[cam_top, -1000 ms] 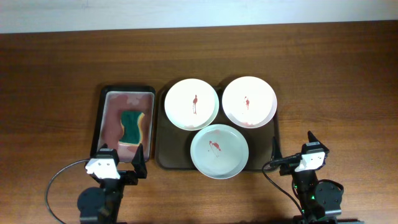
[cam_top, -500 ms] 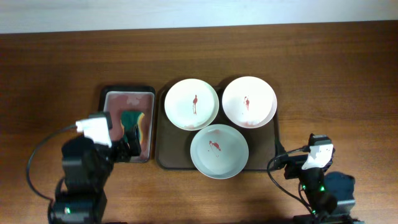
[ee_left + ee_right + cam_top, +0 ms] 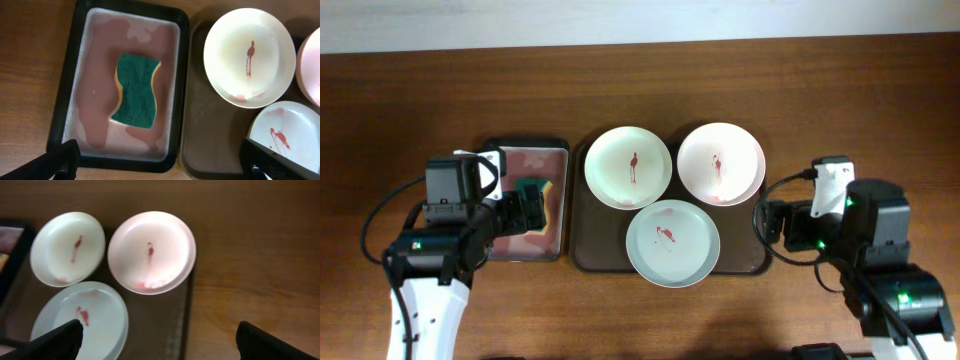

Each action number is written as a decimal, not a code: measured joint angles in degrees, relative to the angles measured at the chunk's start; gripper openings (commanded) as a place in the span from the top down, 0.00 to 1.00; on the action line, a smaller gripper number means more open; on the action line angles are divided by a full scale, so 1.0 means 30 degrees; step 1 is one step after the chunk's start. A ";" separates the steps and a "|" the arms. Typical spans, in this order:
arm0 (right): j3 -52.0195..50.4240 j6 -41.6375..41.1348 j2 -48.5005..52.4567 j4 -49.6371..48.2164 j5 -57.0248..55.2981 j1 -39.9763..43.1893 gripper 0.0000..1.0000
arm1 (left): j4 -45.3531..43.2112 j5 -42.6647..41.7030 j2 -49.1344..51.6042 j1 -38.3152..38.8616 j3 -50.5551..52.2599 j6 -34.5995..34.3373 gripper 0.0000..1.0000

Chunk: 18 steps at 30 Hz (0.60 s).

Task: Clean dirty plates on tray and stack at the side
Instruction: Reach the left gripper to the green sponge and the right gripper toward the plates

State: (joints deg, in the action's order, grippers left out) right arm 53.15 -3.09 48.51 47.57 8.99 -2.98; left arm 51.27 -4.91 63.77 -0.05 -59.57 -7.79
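Three plates lie on the dark brown tray (image 3: 594, 236), each with a red smear: cream-white (image 3: 628, 167) at back left, pinkish-white (image 3: 720, 163) at back right, pale mint (image 3: 672, 242) in front. My left gripper (image 3: 525, 212) is open and empty, above the front of the small black tray. My right gripper (image 3: 775, 222) is open and empty, above the brown tray's right edge. The left wrist view shows the cream plate (image 3: 250, 55), the mint plate (image 3: 290, 140) and the open fingers (image 3: 160, 165). The right wrist view shows the pink plate (image 3: 151, 252), the cream plate (image 3: 67, 247), the mint plate (image 3: 80, 322) and the open fingers (image 3: 162, 342).
A small black tray (image 3: 485, 200) with pinkish liquid stands left of the brown tray and holds a green and yellow sponge (image 3: 532, 190), also in the left wrist view (image 3: 136, 90). Bare wooden table lies right of the brown tray (image 3: 240, 280).
Both arms have risen from the table's front edge and moved forward. The left gripper now hangs over the small black tray, the right over the brown tray's right edge.
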 measured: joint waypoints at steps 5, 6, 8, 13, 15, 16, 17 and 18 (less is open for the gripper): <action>0.0036 -0.0029 0.0561 -0.0743 0.2390 0.0000 0.00 | -0.2958 0.0168 0.0364 0.0000 -0.0007 -0.0022 0.04; 0.0044 -0.0036 0.0561 -0.1027 0.2608 0.0000 0.00 | -0.3643 0.0372 0.0597 0.0000 -0.0015 -0.0044 0.04; 0.0051 -0.0029 0.0561 -0.1056 0.2834 0.0000 0.00 | -0.4401 0.1042 0.1632 0.0000 -0.0117 -0.0073 0.04; 0.0058 -0.0029 0.0911 -0.0845 0.3045 0.0000 0.00 | -0.4699 0.2222 0.5778 0.0000 -0.0124 -0.1093 0.05; 0.0058 -0.0029 0.1290 -0.0685 0.3053 0.0000 0.00 | -0.5122 0.2178 0.7257 0.0000 -0.0124 -0.1421 0.08; 0.0058 -0.0036 0.1464 -0.0641 0.3060 0.0000 0.00 | -0.5552 0.1996 0.8051 0.0000 -0.0131 -0.1523 0.08; 0.0058 -0.0036 0.1654 -0.0634 0.3060 0.0000 0.00 | -0.5741 0.1836 0.8794 0.0000 -0.0131 -0.1661 0.08; 0.0058 -0.0029 0.1836 -0.0627 0.3060 0.0000 0.00 | -0.5814 0.1749 0.9449 0.0000 -0.0131 -0.1712 0.11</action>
State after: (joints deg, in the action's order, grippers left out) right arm 53.32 -3.18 54.02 45.69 18.17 -2.98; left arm 33.82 0.34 92.12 -0.05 -59.96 -12.93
